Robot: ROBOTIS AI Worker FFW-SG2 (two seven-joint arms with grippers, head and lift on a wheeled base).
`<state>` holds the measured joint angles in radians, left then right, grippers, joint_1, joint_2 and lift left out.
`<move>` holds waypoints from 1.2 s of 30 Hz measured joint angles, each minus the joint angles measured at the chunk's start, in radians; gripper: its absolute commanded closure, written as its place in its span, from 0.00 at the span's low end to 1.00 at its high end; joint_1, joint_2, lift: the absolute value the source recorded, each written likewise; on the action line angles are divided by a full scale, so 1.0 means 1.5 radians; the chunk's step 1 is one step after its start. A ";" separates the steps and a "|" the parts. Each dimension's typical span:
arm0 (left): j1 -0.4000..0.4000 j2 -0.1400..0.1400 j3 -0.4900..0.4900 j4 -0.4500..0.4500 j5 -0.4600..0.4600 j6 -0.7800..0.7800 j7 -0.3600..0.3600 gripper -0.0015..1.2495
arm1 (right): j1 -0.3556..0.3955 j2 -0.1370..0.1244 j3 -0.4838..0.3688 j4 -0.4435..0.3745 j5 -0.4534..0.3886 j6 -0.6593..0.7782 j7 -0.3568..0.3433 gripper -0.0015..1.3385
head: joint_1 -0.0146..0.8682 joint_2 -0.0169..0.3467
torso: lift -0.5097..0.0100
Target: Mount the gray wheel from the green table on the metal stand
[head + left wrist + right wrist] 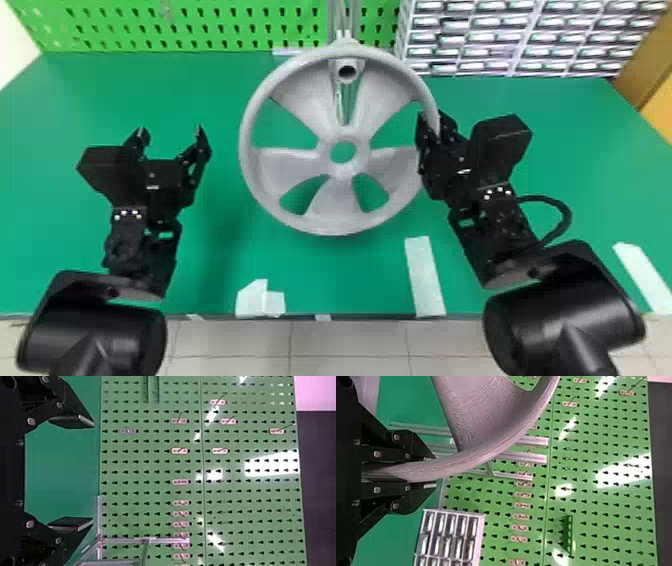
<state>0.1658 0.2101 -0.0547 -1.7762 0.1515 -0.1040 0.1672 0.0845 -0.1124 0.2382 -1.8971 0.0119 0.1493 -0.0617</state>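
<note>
The gray wheel, a matte ring with five broad, flaring spokes and a round hole through its hub, is held above or against the green table; which of the two cannot be told. It is off the metal stand, a silvery upright post whose gray, round end piece appears through the opening between the two upper spokes, farther up the view than the hub hole. The right gripper, black and flat-fingered, is closed about the side of the rim; the left gripper, of the same type, stands wide open beside the wheel, well apart from it, with nothing between its fingers. The right wrist view details fine parallel ridges along the rim and a small green bracket on the perforated green pegboard. The left wrist view presents pink oblong tags on the same board, several bearing thin hooks, and slender silvery bars. The white-framed rack of small rectangular compartments stands at the rear of the table, toward the robot's right; the compartments show glossy pale faces, and their contents cannot be identified.
</note>
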 measured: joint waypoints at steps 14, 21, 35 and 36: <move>0.045 0.000 -0.015 -0.058 -0.003 0.042 0.000 0.32 | -0.004 0.008 0.002 0.012 0.014 -0.030 -0.044 0.87 | 1.00 0.19 | 0.79; 0.070 0.000 -0.020 -0.083 0.002 0.049 0.000 0.33 | -0.010 0.016 0.001 0.024 0.012 -0.045 -0.051 0.87 | 1.00 0.19 | 0.79; 0.106 0.000 -0.036 -0.098 0.026 0.049 0.000 0.37 | -0.019 0.031 0.007 0.041 -0.010 -0.072 -0.082 0.87 | 1.00 0.19 | 0.79; 0.106 0.000 -0.037 -0.098 0.027 0.049 0.000 0.40 | -0.022 0.033 0.010 0.043 -0.013 -0.076 -0.087 0.87 | 1.00 0.19 | 0.79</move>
<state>0.3248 0.2103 -0.1104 -1.9235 0.1925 -0.0302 0.1672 0.0514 -0.0632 0.2538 -1.8324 -0.0072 0.0359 -0.1917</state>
